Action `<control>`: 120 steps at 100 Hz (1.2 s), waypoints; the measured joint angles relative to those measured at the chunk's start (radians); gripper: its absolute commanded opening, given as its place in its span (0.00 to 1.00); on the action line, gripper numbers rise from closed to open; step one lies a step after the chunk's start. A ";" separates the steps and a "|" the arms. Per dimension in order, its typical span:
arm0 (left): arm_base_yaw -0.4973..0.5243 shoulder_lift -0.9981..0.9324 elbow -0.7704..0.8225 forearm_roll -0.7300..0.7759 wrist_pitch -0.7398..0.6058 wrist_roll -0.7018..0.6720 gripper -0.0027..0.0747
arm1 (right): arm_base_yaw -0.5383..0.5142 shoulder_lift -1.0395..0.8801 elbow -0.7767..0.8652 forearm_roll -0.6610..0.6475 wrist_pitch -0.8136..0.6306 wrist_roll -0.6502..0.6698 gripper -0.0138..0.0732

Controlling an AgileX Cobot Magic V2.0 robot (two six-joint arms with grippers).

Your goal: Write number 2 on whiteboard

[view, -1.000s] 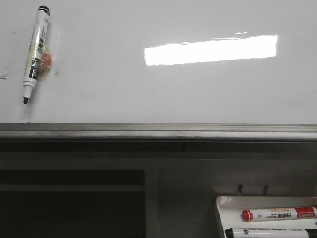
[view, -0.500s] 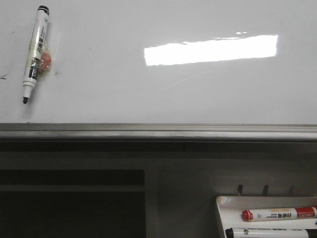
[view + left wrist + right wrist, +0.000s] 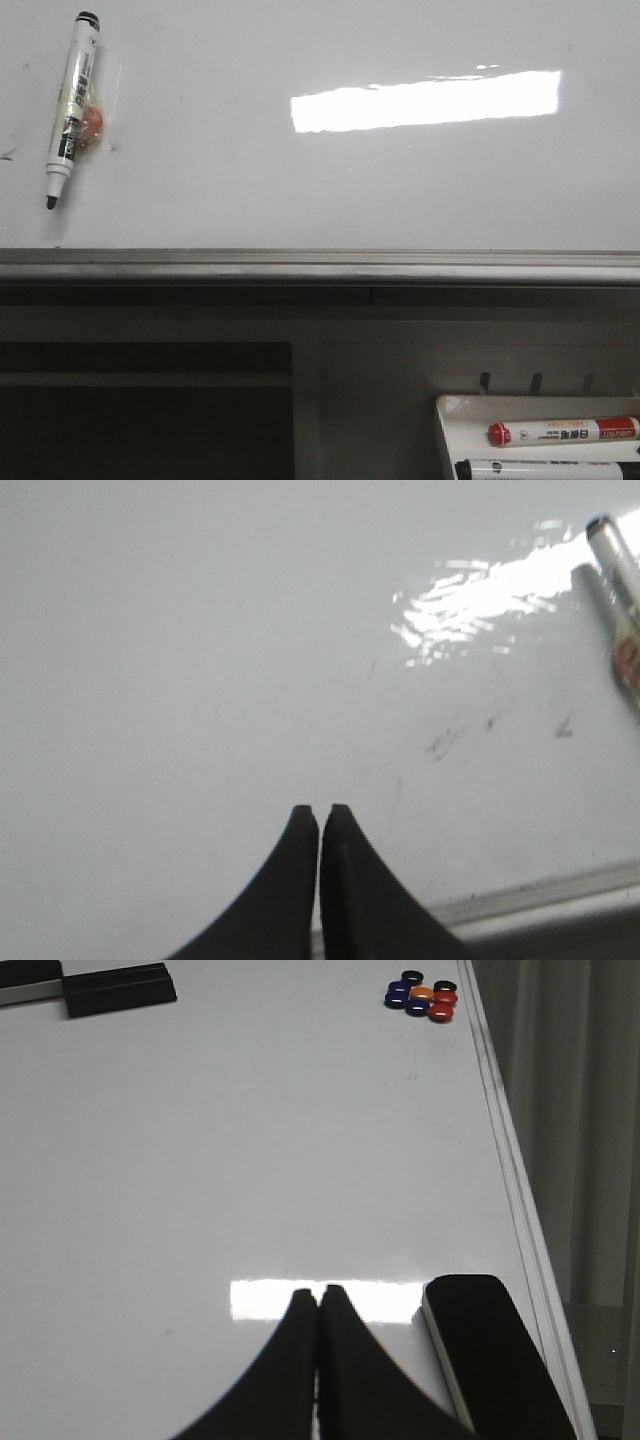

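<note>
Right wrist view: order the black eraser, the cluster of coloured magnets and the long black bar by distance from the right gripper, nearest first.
1. The black eraser, on the whiteboard right beside the shut right gripper, toward the board's edge rail.
2. The cluster of coloured magnets, far across the board by the rail.
3. The long black bar, at the opposite far corner; close to the magnets' distance, so this ranking is tentative.

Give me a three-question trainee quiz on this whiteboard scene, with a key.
1. True or false: a digit 2 is already drawn on the whiteboard.
2. Which marker lies on the board: A) the black-tipped marker, B) the red-capped marker?
3. How do the left gripper and right gripper stand?

Key: 1 false, none visible. 2 A; B lies in the tray. 3 both shut, empty.
</note>
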 measured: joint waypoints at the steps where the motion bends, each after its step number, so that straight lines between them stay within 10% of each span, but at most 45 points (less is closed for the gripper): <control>1: 0.000 0.000 0.000 -0.002 0.000 0.000 0.01 | 0.000 0.000 0.000 0.000 0.000 0.000 0.09; 24: 0.000 0.000 0.000 -0.021 -0.091 0.000 0.01 | 0.000 0.000 0.000 0.000 0.047 0.000 0.09; 74: 0.000 0.000 -0.065 -0.357 -0.114 -0.029 0.01 | 0.000 0.053 -0.158 0.202 0.613 0.039 0.09; 120: 0.000 0.269 -0.384 -0.365 0.437 0.040 0.01 | 0.000 0.234 -0.413 0.228 1.021 0.042 0.09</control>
